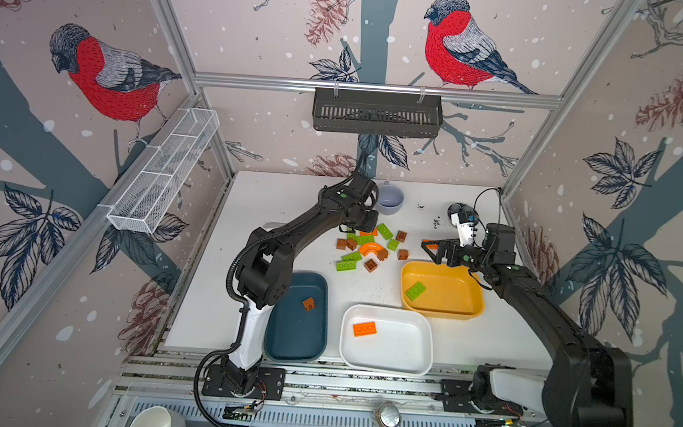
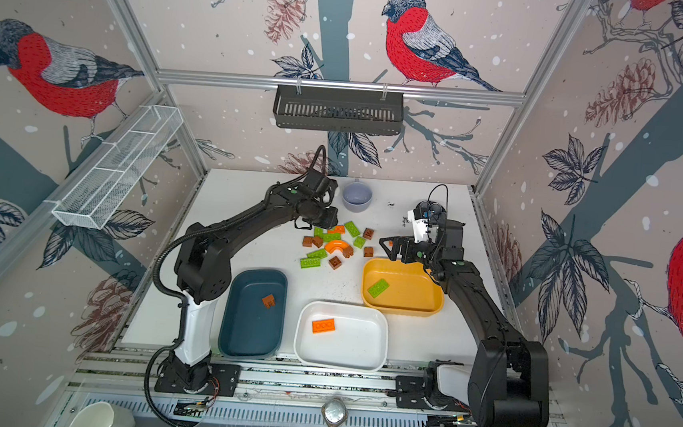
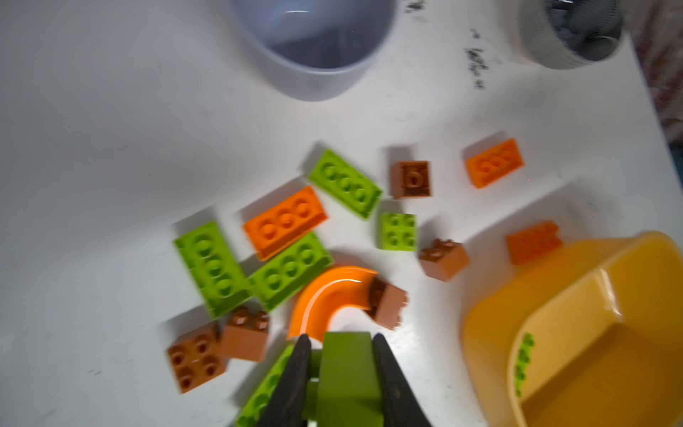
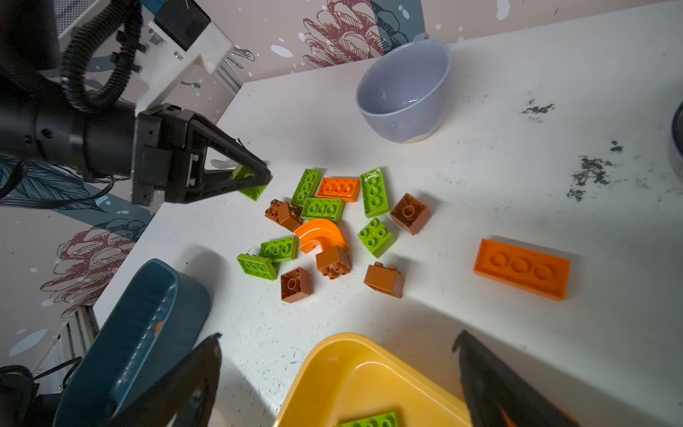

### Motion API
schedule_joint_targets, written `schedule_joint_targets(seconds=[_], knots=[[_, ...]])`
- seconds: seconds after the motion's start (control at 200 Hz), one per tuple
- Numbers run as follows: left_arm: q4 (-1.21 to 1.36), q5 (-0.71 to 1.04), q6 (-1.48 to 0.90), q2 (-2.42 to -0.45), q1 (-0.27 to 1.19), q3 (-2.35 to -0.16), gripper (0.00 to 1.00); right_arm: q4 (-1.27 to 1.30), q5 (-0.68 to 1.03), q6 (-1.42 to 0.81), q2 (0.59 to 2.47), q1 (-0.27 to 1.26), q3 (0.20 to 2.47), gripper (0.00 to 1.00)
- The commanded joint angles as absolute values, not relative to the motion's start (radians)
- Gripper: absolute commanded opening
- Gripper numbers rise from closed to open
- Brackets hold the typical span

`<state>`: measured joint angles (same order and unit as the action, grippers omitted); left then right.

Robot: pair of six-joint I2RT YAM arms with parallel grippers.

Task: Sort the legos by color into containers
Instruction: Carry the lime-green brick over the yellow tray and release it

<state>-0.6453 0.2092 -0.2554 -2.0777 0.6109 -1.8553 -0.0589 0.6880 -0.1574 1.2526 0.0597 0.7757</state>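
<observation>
Left gripper (image 3: pixel 342 340) pinches a lime-green plate (image 3: pixel 347 369) at 11 o'clock of the pile (image 1: pixel 366 248); right gripper (image 1: pixel 432 249) gapes empty. Each of three trays (image 1: pixel 386 310) holds one brick; roughly fifteen lie unsorted.

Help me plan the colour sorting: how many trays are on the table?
3. The dark teal tray sits front left, the white tray front centre, and the mustard yellow tray farther back on the right, beside the loose bricks. None seems hidden.

Glossy plastic legos (image 4: pixel 320 232), scuffed matt table (image 4: pixel 517 192)
</observation>
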Motion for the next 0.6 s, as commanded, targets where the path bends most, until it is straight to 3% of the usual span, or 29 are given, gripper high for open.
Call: schedule_joint_targets(seconds=[0.0, 0.3, 0.425, 0.495, 0.595], knots=[[-0.652, 0.354, -0.251, -2.101, 0.67, -1.906, 0.16, -0.078, 0.682, -0.144, 1.218, 0.039, 0.768, 0.99], [-0.64, 0.459, -0.242, -2.209, 0.831, -1.97, 0.16, -0.074, 0.615, -0.186, 1.134, -0.02, 0.699, 0.99], [-0.65, 0.478, -0.23, -2.23, 0.862, -1.966, 0.2, -0.076, 0.604, -0.192, 1.114, -0.034, 0.684, 0.99], [-0.655, 0.486, -0.223, -2.229, 0.864, -1.953, 0.29, -0.083, 0.601, -0.191, 1.104, -0.04, 0.683, 0.99], [-0.659, 0.478, -0.214, -2.208, 0.863, -1.936, 0.59, -0.09, 0.596, -0.187, 1.095, -0.046, 0.683, 0.99]])
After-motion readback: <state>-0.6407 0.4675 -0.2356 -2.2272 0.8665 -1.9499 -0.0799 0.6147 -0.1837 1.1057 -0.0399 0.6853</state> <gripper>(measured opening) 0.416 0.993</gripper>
